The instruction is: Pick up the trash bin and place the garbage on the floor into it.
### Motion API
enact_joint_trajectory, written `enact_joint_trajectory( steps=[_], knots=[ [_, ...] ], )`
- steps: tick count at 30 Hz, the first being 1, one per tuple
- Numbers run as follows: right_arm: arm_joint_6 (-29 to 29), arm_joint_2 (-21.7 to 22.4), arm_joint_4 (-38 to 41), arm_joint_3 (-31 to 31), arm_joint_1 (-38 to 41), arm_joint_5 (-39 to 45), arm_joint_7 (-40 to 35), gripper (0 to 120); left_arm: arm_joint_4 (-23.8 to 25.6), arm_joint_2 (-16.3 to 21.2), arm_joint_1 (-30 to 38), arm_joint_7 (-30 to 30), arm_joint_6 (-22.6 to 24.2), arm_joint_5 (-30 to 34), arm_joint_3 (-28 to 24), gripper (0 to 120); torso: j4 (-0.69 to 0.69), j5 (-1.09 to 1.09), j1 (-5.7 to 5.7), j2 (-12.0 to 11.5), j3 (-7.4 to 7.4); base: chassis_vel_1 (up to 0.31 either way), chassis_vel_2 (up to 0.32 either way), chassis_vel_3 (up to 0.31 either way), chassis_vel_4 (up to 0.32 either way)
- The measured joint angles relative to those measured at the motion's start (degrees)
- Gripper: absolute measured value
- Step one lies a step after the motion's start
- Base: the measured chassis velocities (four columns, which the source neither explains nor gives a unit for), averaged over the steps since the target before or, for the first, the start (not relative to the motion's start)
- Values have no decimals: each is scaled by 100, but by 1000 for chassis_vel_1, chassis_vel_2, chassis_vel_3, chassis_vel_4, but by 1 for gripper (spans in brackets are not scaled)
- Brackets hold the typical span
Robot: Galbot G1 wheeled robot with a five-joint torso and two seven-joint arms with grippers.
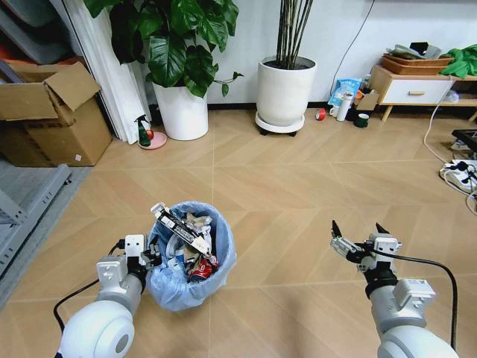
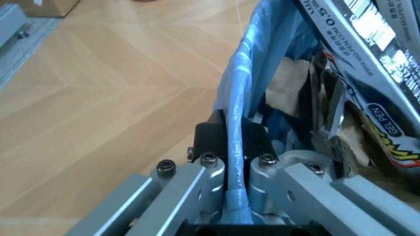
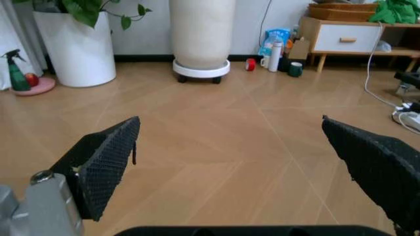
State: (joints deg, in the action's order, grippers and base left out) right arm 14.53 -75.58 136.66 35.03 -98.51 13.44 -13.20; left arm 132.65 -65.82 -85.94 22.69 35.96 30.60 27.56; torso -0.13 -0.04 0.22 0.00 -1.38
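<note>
Light-blue bag plastic is pinched between the left gripper's [image 2: 236, 187] fingers [image 2: 208, 173]: in the left wrist view they are clenched on the bagged rim of the trash bin [image 1: 188, 257], one finger outside the wall and one inside. From that grip outward, the bin sits against the left gripper in the head view, close in front of the robot; whether it rests on the floor [image 1: 298, 186] or is lifted just clear of it cannot be told.

Inside the bin lies the garbage [image 1: 190, 242]: a long printed wrapper leaning across the mouth, a crushed red can beneath it, crumpled paper and other scraps. The bin looks well filled.

Well to the right of the bin, the right gripper [image 1: 361, 238] hovers over bare planks with its fingers [image 3: 108, 160] spread wide and nothing between them.

Around the bin the chevron planks show no loose litter. By this reckoning the collecting looks essentially finished; what may remain is setting the bin down and letting go.
</note>
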Motion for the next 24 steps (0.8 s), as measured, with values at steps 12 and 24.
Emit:
enact_joint_trajectory(
  steps=[12, 24],
  knots=[
    [-82, -51, 67, -9, -95, -104, 17, 100, 99, -59, -162, 49, -6, -75, -39, 0, 0, 0, 0, 0, 1, 206, -200, -195, 193],
    [-87, -53, 104, -5, -109, -105, 18, 100, 119, -70, -216, 83, -9, -87, -88, 0, 0, 0, -1, 0, 1, 201, -194, -204, 197]
  ],
)
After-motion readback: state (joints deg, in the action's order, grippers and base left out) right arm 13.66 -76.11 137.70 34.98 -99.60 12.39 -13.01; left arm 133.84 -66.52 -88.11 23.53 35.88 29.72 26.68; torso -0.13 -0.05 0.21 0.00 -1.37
